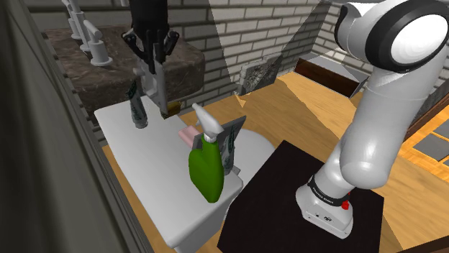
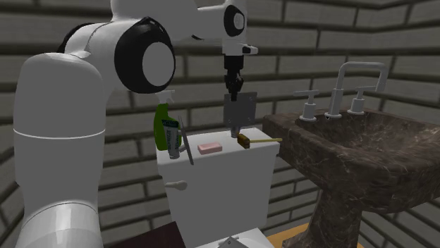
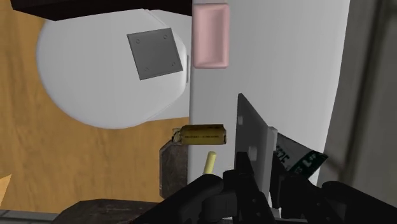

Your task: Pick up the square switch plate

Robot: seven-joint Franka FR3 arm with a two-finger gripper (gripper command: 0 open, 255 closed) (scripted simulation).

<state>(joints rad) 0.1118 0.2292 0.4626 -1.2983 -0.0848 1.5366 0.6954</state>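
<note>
Since the task is a pick-up, the gripper [image 2: 233,94] hangs over the white toilet tank [image 2: 218,169] with its jaws clamped on the top edge of the grey square switch plate [image 2: 242,113], which dangles upright and apparently clear of the lid, likely to avoid snagging neighbouring clutter.

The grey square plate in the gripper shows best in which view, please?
The second exterior view: the grey square plate faces it, clasped by the black gripper. The shoulder view shows it obliquely, the wrist view foreshortened.
</note>
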